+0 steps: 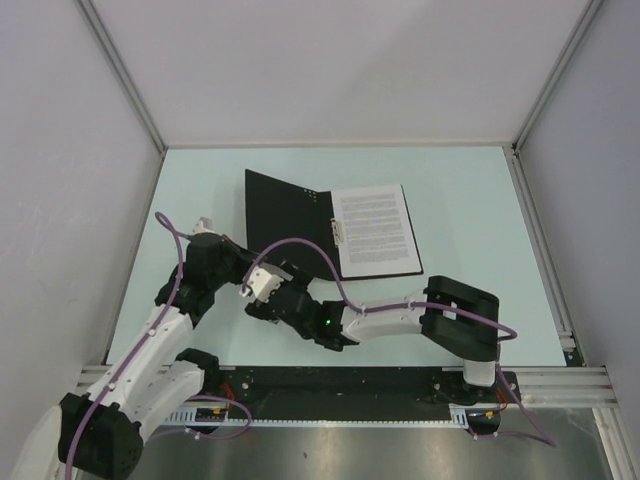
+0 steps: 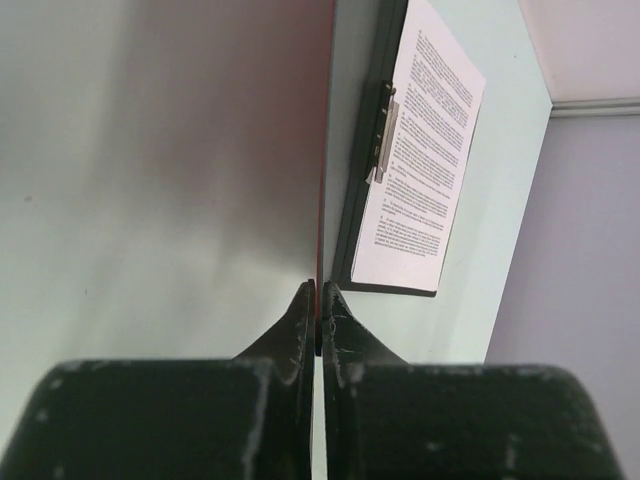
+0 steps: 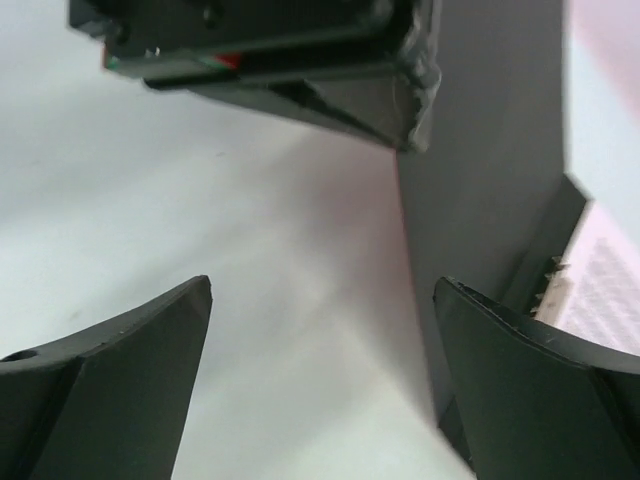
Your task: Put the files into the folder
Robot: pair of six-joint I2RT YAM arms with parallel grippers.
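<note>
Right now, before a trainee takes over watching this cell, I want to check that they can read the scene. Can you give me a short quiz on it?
1. True or false: the printed sheet lies on the right half of the open folder, with the clip at its left edge.
2. Pick one. The left jaws are: A) open above the sheet; B) shut on the edge of the folder's cover; C) shut on the clip.
3. Fill in: the right jaws stand ____ and hold nothing.

Key: 1 true; 2 B; 3 open.
</note>
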